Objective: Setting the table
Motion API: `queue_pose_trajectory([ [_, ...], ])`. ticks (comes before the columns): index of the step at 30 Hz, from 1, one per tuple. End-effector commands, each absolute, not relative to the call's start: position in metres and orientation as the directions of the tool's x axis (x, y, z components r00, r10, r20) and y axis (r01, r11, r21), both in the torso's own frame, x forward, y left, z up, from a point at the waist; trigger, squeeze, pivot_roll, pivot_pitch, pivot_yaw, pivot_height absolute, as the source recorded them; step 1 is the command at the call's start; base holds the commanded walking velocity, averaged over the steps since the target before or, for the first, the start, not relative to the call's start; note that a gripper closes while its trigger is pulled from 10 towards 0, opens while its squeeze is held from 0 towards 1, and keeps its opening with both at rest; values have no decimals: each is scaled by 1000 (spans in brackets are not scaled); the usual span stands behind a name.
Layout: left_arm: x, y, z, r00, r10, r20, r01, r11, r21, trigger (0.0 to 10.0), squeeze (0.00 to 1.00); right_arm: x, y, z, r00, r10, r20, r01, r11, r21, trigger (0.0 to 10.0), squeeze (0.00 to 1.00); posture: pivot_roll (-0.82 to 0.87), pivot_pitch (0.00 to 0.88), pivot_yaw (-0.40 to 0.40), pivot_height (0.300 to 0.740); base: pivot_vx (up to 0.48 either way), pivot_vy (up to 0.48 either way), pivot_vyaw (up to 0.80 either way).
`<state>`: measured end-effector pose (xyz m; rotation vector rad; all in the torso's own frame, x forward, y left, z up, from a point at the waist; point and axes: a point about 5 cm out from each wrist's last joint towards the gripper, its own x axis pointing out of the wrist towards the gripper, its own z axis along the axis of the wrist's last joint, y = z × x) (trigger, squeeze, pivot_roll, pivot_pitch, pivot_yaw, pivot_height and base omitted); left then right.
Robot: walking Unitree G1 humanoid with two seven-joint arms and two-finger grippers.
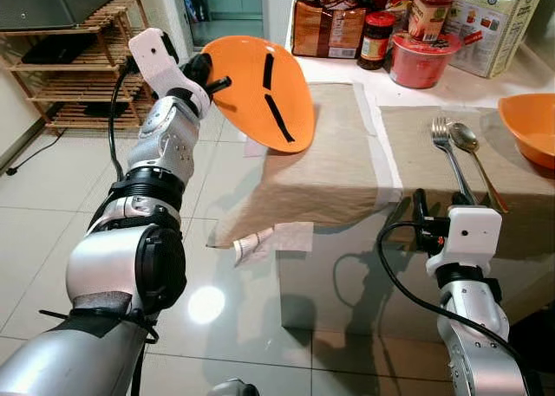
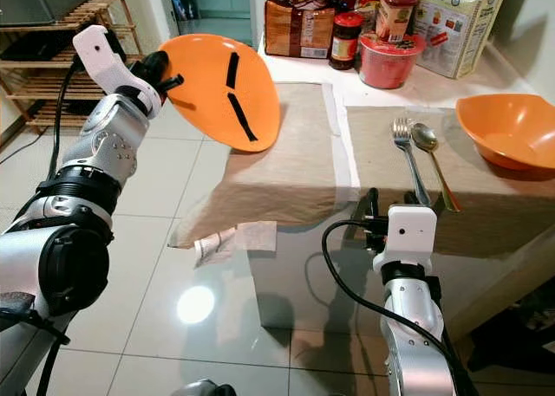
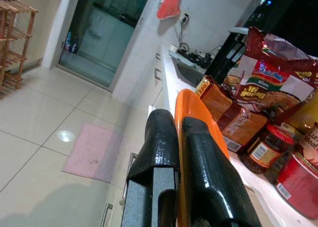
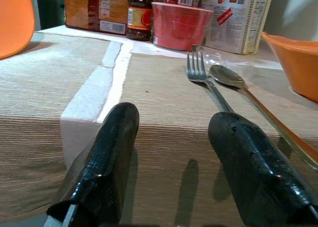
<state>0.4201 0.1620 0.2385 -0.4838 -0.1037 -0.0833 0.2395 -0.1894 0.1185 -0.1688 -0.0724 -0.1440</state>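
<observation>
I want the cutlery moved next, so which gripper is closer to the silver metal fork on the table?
Right. The right gripper hovers open at the table edge just short of the silver metal fork; the left gripper is across the table, shut on the orange plate.

Pale glossy floor tiles [image 1: 52, 188] reflect a ceiling light. A slatted wooden shelf rack [image 1: 82, 54] stands against the wall, with a dark glass doorway [image 1: 221, 6] beside it.

Head eyes look down at table [image 1: 347, 166]; the right wrist camera views it close.
</observation>
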Motion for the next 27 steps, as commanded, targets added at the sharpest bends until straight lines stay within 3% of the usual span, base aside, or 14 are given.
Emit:
queue_pose_trajectory([
  [1, 422, 163, 259, 982, -52, 181, 131, 880, -456, 0, 0, 240, -190, 117, 987, -134, 84, 146, 976, -163, 10000, 0, -34, 0, 60, 735, 0, 0, 0],
  [4, 423, 158, 255, 985, -68, 156, 146, 809, -569, 0, 0, 240, -190, 117, 988, -133, 84, 145, 976, -164, 10000, 0, -33, 0, 61, 735, 0, 0, 0],
  [17, 424, 168, 260, 988, -30, 150, 118, 771, -625, 0, 0, 240, -191, 115, 988, -132, 82, 145, 975, -170, 10000, 0, -39, 0, 62, 735, 0, 0, 0],
  [21, 424, 170, 261, 988, -24, 155, 114, 787, -606, 0, 0, 240, -191, 115, 988, -133, 83, 145, 975, -170, 10000, 0, -39, 0, 63, 735, 0, 0, 0],
  [27, 423, 178, 252, 990, -50, 132, 100, 906, -411, 0, 0, 239, -191, 114, 988, -134, 80, 146, 975, -168, 10000, 0, -37, 0, 65, 735, 0, 0, 0],
])
